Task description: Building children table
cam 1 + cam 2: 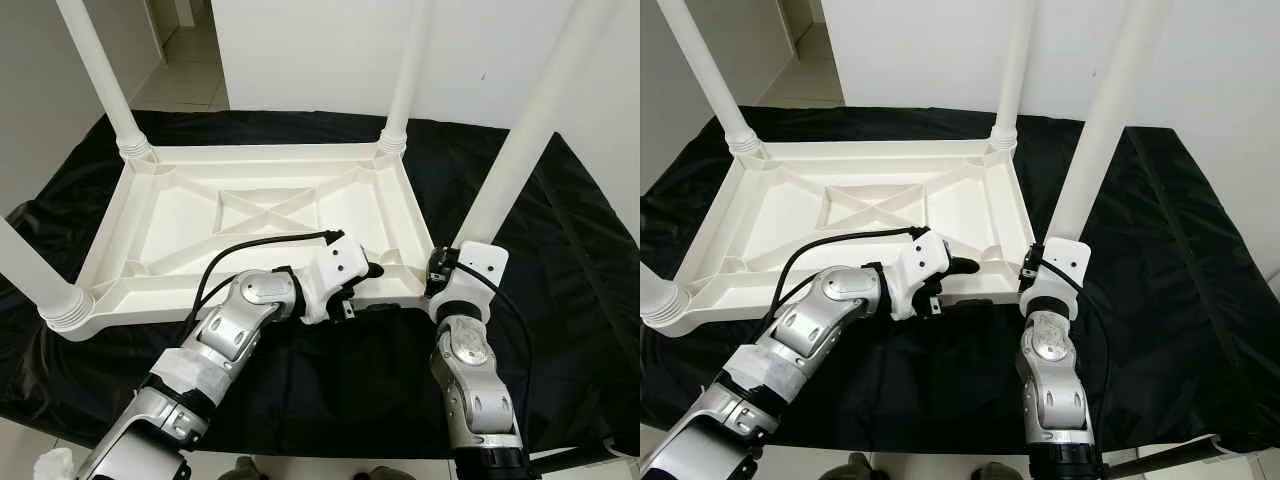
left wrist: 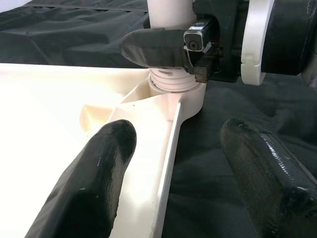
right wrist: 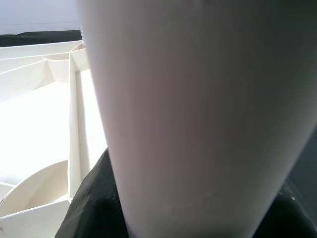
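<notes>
Left eye view: upturned white children table [image 1: 180, 225] on black cloth [image 1: 560, 260]; right end effector [image 1: 440, 272] clamped on near-right leg [image 1: 510, 160]. Left wrist view: left end effector [image 2: 173, 163] spread, straddling table's rim

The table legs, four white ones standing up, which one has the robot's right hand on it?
The near right leg, at the corner closest to the robot. The right hand grips it just above its socket; the other three legs stand untouched.
</notes>
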You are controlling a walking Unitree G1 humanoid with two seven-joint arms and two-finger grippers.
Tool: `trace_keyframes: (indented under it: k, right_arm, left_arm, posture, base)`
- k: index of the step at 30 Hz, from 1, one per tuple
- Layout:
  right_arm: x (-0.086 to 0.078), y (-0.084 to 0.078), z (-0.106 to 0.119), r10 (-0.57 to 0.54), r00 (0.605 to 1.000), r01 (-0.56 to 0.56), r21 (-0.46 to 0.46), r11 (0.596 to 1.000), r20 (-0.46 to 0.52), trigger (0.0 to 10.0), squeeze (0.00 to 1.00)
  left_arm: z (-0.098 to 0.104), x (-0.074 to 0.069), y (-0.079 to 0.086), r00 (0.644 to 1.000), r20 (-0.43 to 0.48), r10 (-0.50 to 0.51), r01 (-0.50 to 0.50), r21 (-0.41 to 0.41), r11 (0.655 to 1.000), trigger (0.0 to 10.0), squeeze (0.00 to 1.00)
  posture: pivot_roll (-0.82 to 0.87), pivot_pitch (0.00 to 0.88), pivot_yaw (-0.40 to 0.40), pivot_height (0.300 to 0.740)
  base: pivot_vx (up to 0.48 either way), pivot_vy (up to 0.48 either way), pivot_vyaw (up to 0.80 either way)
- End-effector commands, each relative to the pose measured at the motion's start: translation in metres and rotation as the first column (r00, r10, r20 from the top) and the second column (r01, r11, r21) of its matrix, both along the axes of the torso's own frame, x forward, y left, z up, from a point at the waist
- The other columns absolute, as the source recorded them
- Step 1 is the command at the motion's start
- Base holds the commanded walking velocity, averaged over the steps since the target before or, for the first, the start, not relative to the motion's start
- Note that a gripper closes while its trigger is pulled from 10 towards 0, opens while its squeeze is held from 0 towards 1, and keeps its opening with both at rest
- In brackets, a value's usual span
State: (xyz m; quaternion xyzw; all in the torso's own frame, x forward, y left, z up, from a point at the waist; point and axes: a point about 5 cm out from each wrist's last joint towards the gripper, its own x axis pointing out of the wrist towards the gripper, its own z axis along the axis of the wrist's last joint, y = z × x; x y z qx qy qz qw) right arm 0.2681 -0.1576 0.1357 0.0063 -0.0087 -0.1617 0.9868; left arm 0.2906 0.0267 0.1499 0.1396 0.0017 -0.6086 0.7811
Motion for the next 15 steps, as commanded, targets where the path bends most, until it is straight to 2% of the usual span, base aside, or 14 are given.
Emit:
trace_keyframes:
  k: [1, 2, 3, 4, 11, 12, 13, 14, 15]
  right_arm:
    - [-0.0055, -0.0041, -0.0051, -0.089, 0.996, 0.090, 0.052, 0.995, -0.028, 10.0, 0.00]
    - [-0.0053, -0.0019, -0.0047, -0.074, 0.997, 0.075, 0.068, 0.995, -0.022, 10.0, 0.00]
    - [-0.0054, -0.0008, -0.0032, -0.066, 0.998, 0.067, 0.063, 0.996, -0.013, 10.0, 0.35]
    - [-0.0054, 0.0012, -0.0024, -0.040, 0.999, 0.040, 0.075, 0.996, -0.002, 10.0, 1.00]
    - [-0.0065, 0.0002, 0.0006, 0.008, 1.000, -0.010, 0.067, 0.998, 0.027, 10.0, 1.00]
    - [-0.0071, -0.0025, 0.0005, 0.047, 0.999, -0.048, 0.056, 0.997, 0.028, 10.0, 0.84]
    - [-0.0071, -0.0025, 0.0005, 0.047, 0.999, -0.048, 0.056, 0.997, 0.028, 10.0, 0.84]
    - [-0.0078, -0.0036, -0.0005, 0.113, 0.993, -0.115, 0.043, 0.992, 0.030, 10.0, 0.00]
    - [-0.0088, -0.0055, -0.0027, 0.163, 0.986, -0.164, 0.039, 0.986, 0.024, 10.0, 0.00]
  left_arm:
    - [0.0002, 0.0025, 0.0014, 1.000, 0.011, 0.015, -0.015, 0.007, 1.000, 10.0, 0.00]
    - [0.0005, 0.0027, 0.0014, 1.000, 0.012, 0.015, -0.015, 0.006, 1.000, 10.0, 0.00]
    - [0.0010, 0.0029, 0.0012, 1.000, 0.013, 0.014, -0.014, 0.004, 1.000, 10.0, 0.00]
    - [0.0012, 0.0029, 0.0011, 1.000, 0.014, 0.015, -0.015, 0.004, 1.000, 10.0, 0.00]
    - [0.0016, 0.0029, 0.0009, 1.000, 0.015, 0.016, -0.016, 0.003, 1.000, 10.0, 0.00]
    - [0.0016, 0.0024, 0.0006, 1.000, 0.016, 0.015, -0.015, 0.001, 1.000, 10.0, 0.00]
    - [0.0016, 0.0024, 0.0006, 1.000, 0.016, 0.015, -0.015, 0.001, 1.000, 10.0, 0.00]
    - [0.0015, 0.0018, 0.0002, 1.000, 0.016, 0.013, -0.013, 0.000, 1.000, 10.0, 0.00]
    - [0.0014, 0.0012, -0.0004, 1.000, 0.017, 0.011, -0.011, -0.002, 1.000, 10.0, 0.00]
  posture:
    - [-0.06, 0.000, 0.023, 0.740]
    - [-0.06, 0.000, 0.023, 0.740]
    - [-0.06, 0.000, 0.022, 0.740]
    - [-0.06, 0.000, 0.022, 0.740]
    - [-0.05, 0.000, 0.015, 0.740]
    - [-0.05, 0.000, 0.014, 0.740]
    - [-0.05, 0.000, 0.014, 0.740]
    - [-0.06, 0.000, 0.012, 0.740]
    - [-0.06, 0.000, 0.011, 0.740]
  base:
    - [0.000, 0.000, 0.00]
    - [0.000, 0.000, 0.00]
    - [0.000, 0.000, 0.00]
    - [0.000, 0.000, 0.00]
    - [0.000, 0.000, 0.00]
    - [0.000, 0.000, 0.00]
    - [0.000, 0.000, 0.00]
    - [0.000, 0.000, 0.00]
    - [0.000, 0.000, 0.00]
